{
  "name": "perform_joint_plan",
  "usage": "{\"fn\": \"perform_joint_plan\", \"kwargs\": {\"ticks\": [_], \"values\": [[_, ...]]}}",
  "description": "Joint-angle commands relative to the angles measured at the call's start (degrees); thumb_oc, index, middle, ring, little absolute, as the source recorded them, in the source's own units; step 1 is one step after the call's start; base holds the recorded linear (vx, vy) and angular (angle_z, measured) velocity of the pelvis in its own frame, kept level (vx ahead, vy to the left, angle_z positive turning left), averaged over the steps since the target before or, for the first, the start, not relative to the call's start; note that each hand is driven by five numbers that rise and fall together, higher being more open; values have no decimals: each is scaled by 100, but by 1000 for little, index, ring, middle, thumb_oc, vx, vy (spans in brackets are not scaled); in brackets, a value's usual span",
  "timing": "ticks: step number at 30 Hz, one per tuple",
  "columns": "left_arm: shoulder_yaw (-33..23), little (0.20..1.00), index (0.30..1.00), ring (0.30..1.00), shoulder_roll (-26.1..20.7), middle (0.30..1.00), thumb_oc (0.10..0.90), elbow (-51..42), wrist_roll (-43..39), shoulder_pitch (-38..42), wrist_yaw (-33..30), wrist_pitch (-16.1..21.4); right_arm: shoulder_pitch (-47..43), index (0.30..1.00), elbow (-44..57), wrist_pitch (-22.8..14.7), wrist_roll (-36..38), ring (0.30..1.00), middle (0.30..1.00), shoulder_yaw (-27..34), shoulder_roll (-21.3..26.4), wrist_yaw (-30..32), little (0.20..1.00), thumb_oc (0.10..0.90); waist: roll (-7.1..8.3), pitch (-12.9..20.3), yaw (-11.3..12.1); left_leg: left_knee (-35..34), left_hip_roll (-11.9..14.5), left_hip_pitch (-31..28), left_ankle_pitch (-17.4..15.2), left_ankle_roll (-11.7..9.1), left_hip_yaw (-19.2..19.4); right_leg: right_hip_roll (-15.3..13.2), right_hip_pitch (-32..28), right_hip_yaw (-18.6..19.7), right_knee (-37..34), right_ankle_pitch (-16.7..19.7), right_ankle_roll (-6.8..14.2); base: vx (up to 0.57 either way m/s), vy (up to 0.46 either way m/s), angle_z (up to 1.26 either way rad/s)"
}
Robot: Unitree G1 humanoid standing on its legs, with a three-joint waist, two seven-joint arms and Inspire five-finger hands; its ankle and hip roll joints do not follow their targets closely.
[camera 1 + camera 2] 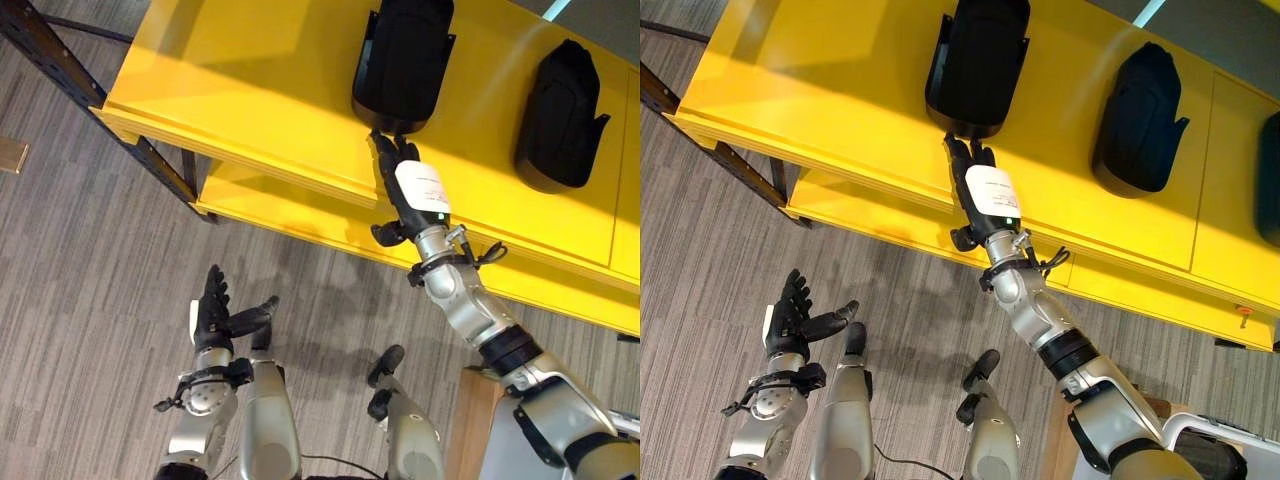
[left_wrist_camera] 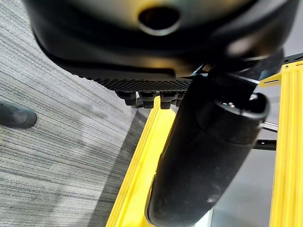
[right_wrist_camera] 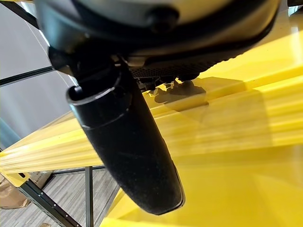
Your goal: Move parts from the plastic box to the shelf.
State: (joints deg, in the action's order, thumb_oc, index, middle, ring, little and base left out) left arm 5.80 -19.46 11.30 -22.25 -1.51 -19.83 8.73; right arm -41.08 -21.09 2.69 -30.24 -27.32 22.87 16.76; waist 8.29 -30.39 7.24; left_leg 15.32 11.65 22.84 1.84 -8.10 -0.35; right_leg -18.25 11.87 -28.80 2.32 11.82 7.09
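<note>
Two black moulded parts lie on the top board of the yellow shelf (image 1: 250,80): one (image 1: 402,60) at the middle, another (image 1: 562,115) to its right. My right hand (image 1: 415,190) reaches over the shelf's front edge, open, with its fingers straight. Its fingertips rest at the near end of the middle part. In the right wrist view, its thumb (image 3: 125,142) stands out over the yellow board. My left hand (image 1: 212,315) hangs low over the floor at the lower left, open and holding nothing.
A lower yellow board (image 1: 280,205) juts out under the top one. The shelf's dark metal frame (image 1: 60,60) runs off to the left. Another black part (image 1: 1270,180) shows at the far right edge. Grey striped carpet (image 1: 100,270) covers the floor.
</note>
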Motion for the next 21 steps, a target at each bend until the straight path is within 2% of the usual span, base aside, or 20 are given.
{"fn": "perform_joint_plan", "kwargs": {"ticks": [1,7,12,21], "values": [[-20,1000,1000,1000,-266,1000,900,-568,65,-26,-97,467,-281,1000,334,-313,180,1000,1000,-116,-68,-98,1000,900,130,60,126,-35,-122,-58,-390,325,192,-637,-210,130,328,-7,559,0,0,0],[-173,1000,1000,1000,-288,1000,900,-497,228,1,-138,389,571,1000,875,-404,90,1000,1000,117,189,-241,1000,900,198,60,1,-107,-57,-253,-369,285,233,-603,-322,155,299,-34,579,-3,0,-1],[-281,1000,1000,1000,-308,1000,900,-446,307,-69,-103,371,1202,1000,1248,-489,-64,1000,1000,371,450,-338,1000,900,224,189,-150,-206,51,-550,-365,228,352,-515,-448,274,253,-93,584,-2,-4,-11],[-318,1000,1000,1000,-279,1000,900,-368,297,-186,41,376,1632,1000,1329,-535,-102,1000,1000,686,599,-325,1000,900,209,493,-408,-457,149,-1000,-252,179,611,-400,-562,445,134,-101,565,10,-14,-19]]}}
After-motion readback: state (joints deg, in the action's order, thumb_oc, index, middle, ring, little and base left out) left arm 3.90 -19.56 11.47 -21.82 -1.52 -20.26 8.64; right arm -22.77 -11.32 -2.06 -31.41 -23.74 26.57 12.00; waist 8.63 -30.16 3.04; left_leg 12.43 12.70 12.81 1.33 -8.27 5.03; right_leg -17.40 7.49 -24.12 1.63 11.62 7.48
